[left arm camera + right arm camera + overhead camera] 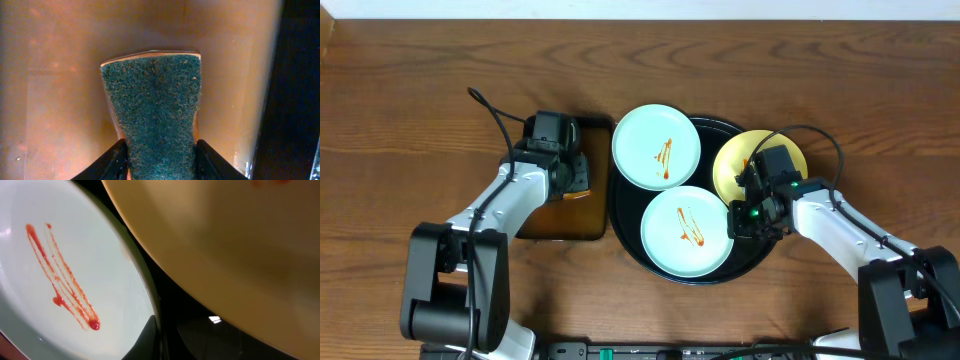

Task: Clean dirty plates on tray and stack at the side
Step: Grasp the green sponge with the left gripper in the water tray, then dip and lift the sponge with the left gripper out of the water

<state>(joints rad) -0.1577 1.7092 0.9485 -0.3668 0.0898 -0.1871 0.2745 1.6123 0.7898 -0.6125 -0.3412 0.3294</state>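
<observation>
Tabletop (410,110): dark-brown wood grain, the grain running left to right across the whole overhead view.
Far edge: a pale strip borders the wood along the top.
Black tray (695,281): large, round and glossy with a raised rim, lying flat right of centre.
Brown tray (565,222): smaller and rectangular, lying flat just left of the black tray; whether the two edges touch cannot be told.
Bare wood: wide stretches at far left, far right and behind both trays.
</observation>
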